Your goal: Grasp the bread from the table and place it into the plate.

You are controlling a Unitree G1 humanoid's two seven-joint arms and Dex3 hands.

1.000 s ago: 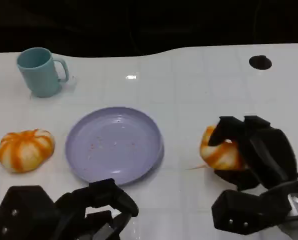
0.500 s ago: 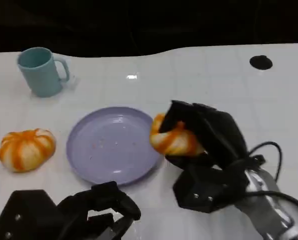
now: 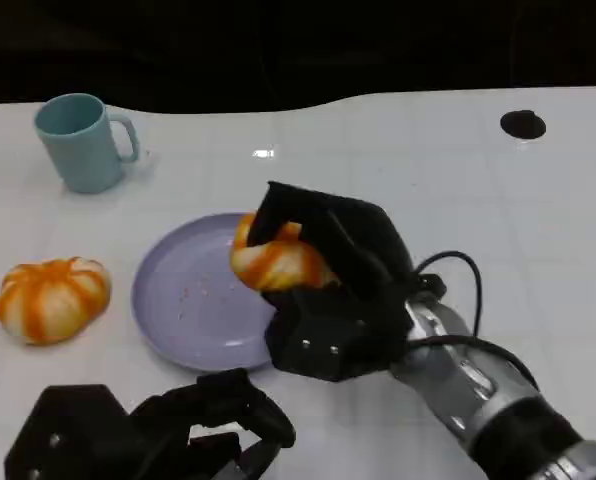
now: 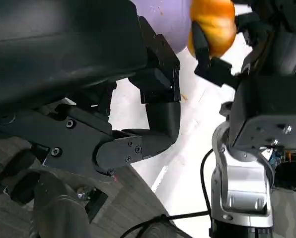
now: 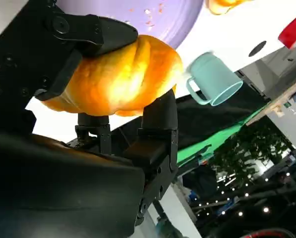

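My right hand (image 3: pixel 343 290) grips an orange-and-white bread roll (image 3: pixel 274 260) and holds it over the right part of the lilac plate (image 3: pixel 183 300). The right wrist view shows the same bread (image 5: pixel 115 77) clamped between the black fingers, with the plate (image 5: pixel 153 17) beyond it. In the left wrist view the bread (image 4: pixel 212 25) and the right hand (image 4: pixel 257 94) sit past my own left hand (image 4: pixel 138 124). My left hand (image 3: pixel 158 435) hovers at the near table edge, fingers curled in, holding nothing. A second orange-striped bread (image 3: pixel 51 298) lies on the table left of the plate.
A teal mug (image 3: pixel 81 142) stands at the back left. A small dark round hole (image 3: pixel 521 124) marks the table at the back right. The white table runs bare to the right of my right arm.
My right hand has carried the bread leftwards, from the table's right side to above the plate's right part. The left hand has barely moved.
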